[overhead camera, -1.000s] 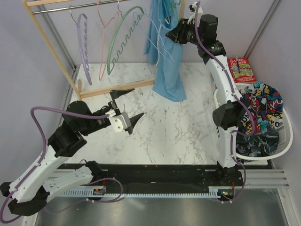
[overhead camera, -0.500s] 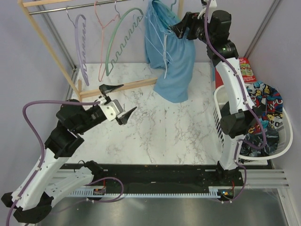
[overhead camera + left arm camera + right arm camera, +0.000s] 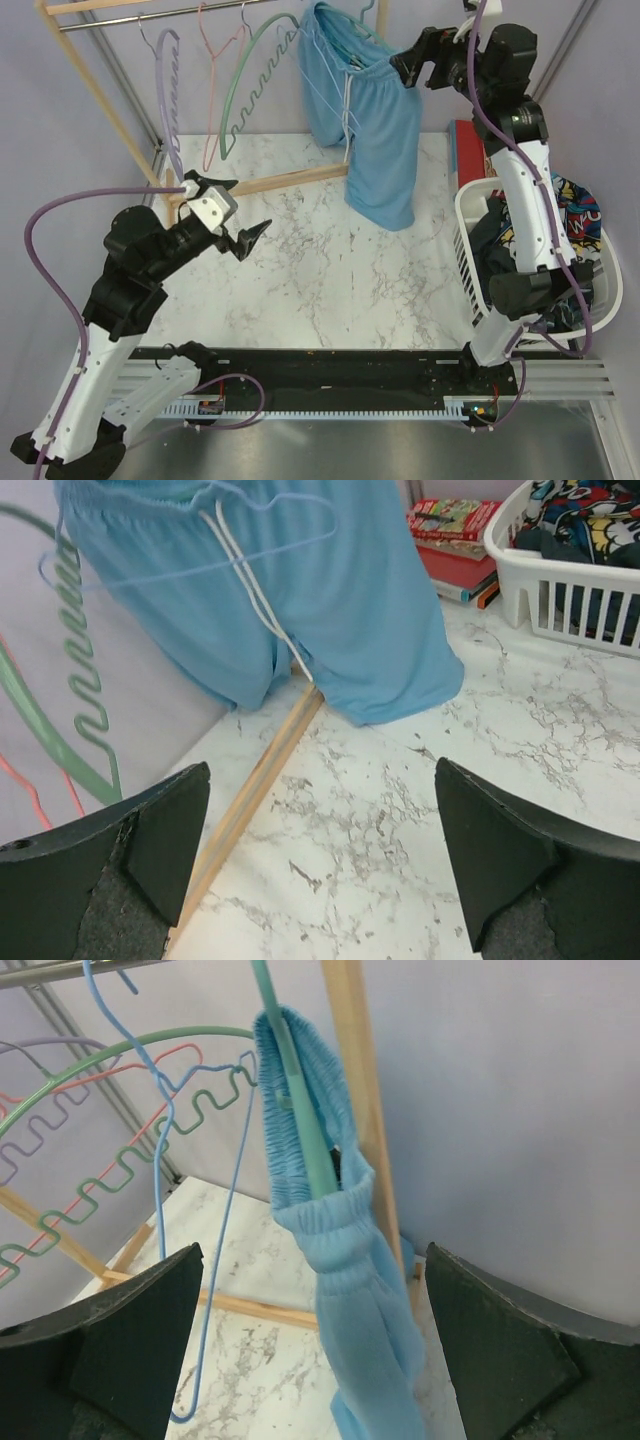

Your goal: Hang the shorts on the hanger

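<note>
Shows the shorts (image 3: 375, 130) draped on the hanger (image 3: 290, 1080) at top centre, soft, light, probably slippery, best pinched at the bunched waistband, with right hand (image 3: 400, 68) at upper right and left hand (image 3: 250, 205) at left both spread wide, empty.

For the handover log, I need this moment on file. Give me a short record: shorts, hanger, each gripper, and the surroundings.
shorts: on the hanger, legs hanging down
hanger: arm runs inside the waistband
left gripper: open, empty, well apart from the shorts
right gripper: open, facing the waistband, not gripping it
rack: wooden, holds other hangers
basket: white, at the right, holding printed clothes
</note>
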You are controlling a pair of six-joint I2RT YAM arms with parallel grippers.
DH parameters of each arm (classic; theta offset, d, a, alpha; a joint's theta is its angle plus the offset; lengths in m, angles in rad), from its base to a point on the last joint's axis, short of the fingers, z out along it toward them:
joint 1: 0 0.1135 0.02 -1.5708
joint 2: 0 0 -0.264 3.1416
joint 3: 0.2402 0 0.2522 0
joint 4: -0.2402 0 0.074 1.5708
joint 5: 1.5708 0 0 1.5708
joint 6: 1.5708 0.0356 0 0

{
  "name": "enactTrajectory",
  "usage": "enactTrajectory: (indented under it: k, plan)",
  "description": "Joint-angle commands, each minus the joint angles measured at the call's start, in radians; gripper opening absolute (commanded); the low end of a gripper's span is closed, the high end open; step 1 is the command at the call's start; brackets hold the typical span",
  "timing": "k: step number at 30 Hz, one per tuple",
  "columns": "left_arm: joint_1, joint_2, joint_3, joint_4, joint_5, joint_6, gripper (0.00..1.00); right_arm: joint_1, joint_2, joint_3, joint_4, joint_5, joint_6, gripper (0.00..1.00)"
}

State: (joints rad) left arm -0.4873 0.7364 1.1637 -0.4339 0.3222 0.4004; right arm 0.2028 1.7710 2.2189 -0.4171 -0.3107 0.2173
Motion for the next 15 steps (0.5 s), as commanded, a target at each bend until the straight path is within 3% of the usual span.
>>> enactTrajectory:
  k: [1,8,10,15]
  plan:
    - [0.102,0.073,0.152,-0.159,-0.031,-0.188,0.99,-0.051,-0.148,-0.028,-0.009,0.051,-0.054,0.98]
    - [0.286,0.155,0.277,-0.466,0.095,-0.275,0.99,-0.094,-0.384,-0.247,-0.127,0.058,-0.147,0.98]
    - [0.337,0.147,0.265,-0.534,0.158,-0.281,0.99,-0.095,-0.471,-0.312,-0.187,0.035,-0.167,0.98]
    - [0.403,0.113,0.209,-0.630,0.161,-0.290,0.99,-0.097,-0.643,-0.574,-0.284,-0.123,-0.248,0.98]
